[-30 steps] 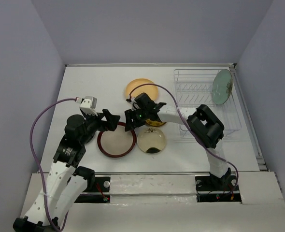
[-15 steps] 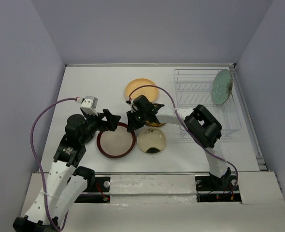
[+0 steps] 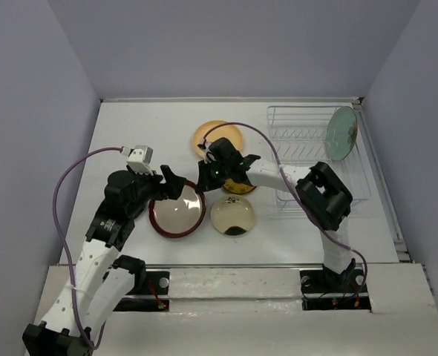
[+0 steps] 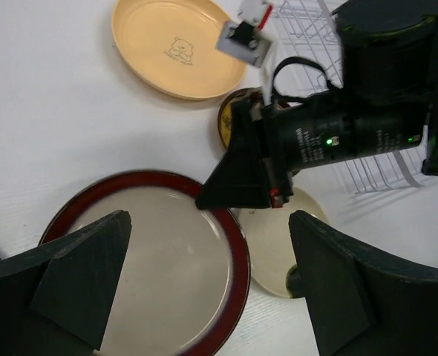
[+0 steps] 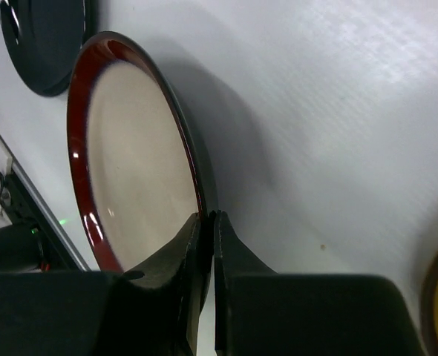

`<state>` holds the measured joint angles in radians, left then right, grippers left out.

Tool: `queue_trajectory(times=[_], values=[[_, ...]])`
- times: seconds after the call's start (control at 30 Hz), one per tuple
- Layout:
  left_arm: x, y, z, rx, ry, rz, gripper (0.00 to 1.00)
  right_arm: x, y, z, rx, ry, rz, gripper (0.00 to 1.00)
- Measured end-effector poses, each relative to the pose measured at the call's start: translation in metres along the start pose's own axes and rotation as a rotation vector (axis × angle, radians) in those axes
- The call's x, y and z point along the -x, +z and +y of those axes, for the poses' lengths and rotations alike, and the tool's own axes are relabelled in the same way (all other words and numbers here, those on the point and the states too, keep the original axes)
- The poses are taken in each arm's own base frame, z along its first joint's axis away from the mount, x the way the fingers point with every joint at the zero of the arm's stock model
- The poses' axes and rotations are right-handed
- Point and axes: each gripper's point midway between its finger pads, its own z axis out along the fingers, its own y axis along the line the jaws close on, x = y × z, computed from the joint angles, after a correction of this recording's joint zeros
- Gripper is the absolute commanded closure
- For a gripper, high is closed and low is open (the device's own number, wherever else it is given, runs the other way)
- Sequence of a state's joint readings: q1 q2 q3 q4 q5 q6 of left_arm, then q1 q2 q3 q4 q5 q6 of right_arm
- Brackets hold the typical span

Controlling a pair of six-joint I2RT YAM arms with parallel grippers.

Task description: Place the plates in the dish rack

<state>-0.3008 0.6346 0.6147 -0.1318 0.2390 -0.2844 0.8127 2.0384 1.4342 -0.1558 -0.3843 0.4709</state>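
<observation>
Since a second before, the red-rimmed plate point(image 3: 176, 216) had tipped up at its 2 o'clock edge, where the right gripper point(image 5: 208, 217) pinched the rim between nearly closed fingers. We saw the left gripper point(image 3: 170, 185) spread wide over the plate's 12 o'clock side, holding nothing. At its 3 o'clock the cream plate point(image 3: 232, 215) lay flat on the white table point(image 3: 130, 133). Farther, the brown-and-gold plate point(image 4: 229, 124) sat partly under the right arm. The orange-yellow plate point(image 4: 176, 46) bore a small bear drawing, its lettering too small to read. At 2 o'clock the dish rack point(image 3: 301, 141) held the pale green plate point(image 3: 342, 132) upright at its 3 o'clock end. Lilac-grey walls point(image 3: 226, 44) closed the space.
</observation>
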Motion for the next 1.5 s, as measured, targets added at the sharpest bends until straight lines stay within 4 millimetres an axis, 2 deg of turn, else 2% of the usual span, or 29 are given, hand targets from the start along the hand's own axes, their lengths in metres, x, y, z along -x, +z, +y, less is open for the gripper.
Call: queue_trajectory(times=[0.17, 0.33, 0.47, 0.6, 0.8, 0.97, 1.0, 1.1, 1.17, 1.2, 1.27, 1.3, 1.33, 1.37, 1.47, 1.5], values=[[0.000, 0.004, 0.015, 0.040, -0.029, 0.012, 0.06, 0.033, -0.030, -0.013, -0.017, 0.058, -0.090, 0.93], [-0.005, 0.008, 0.025, 0.067, -0.059, 0.036, 0.07, 0.064, -0.074, -0.026, -0.016, 0.118, -0.206, 0.93], [-0.007, 0.011, 0.033, 0.095, -0.078, 0.045, 0.07, 0.077, -0.102, -0.026, 0.020, 0.156, -0.276, 0.93], [-0.008, 0.012, 0.039, 0.117, -0.104, 0.051, 0.08, 0.082, -0.117, -0.024, 0.060, 0.180, -0.309, 0.93], [-0.021, 0.021, 0.044, 0.109, -0.174, 0.110, 0.13, 0.084, -0.121, -0.013, 0.115, 0.182, -0.317, 0.93], [-0.028, 0.028, 0.038, 0.057, -0.227, 0.140, 0.37, 0.076, -0.126, -0.007, 0.150, 0.194, -0.315, 0.93], [-0.030, 0.029, 0.037, 0.047, -0.232, 0.146, 0.53, 0.075, -0.128, -0.004, 0.159, 0.195, -0.315, 0.93], [-0.031, 0.030, 0.033, 0.020, -0.260, 0.147, 0.74, 0.075, -0.132, -0.002, 0.166, 0.183, -0.333, 0.93], [-0.023, 0.029, 0.028, -0.009, -0.287, 0.124, 0.82, 0.073, -0.133, -0.008, 0.158, 0.181, -0.344, 0.93], [-0.018, 0.028, 0.025, -0.025, -0.295, 0.108, 0.94, 0.071, -0.132, -0.010, 0.159, 0.186, -0.343, 0.93], [-0.014, 0.027, 0.020, -0.050, -0.311, 0.102, 0.95, 0.069, -0.132, -0.014, 0.159, 0.193, -0.342, 0.93], [-0.013, 0.027, 0.018, -0.065, -0.321, 0.098, 0.95, 0.069, -0.133, -0.014, 0.164, 0.190, -0.345, 0.90], [-0.012, 0.027, 0.018, -0.067, -0.324, 0.093, 0.95, 0.069, -0.133, -0.013, 0.172, 0.190, -0.342, 0.82], [-0.012, 0.027, 0.018, -0.072, -0.325, 0.092, 0.95, 0.069, -0.134, -0.012, 0.179, 0.186, -0.341, 0.65], [-0.017, 0.025, 0.012, -0.117, -0.313, 0.095, 0.95, 0.068, -0.135, -0.009, 0.201, 0.182, -0.335, 0.46], [-0.020, 0.024, 0.010, -0.130, -0.311, 0.097, 0.95, 0.067, -0.136, -0.007, 0.211, 0.181, -0.332, 0.43]])
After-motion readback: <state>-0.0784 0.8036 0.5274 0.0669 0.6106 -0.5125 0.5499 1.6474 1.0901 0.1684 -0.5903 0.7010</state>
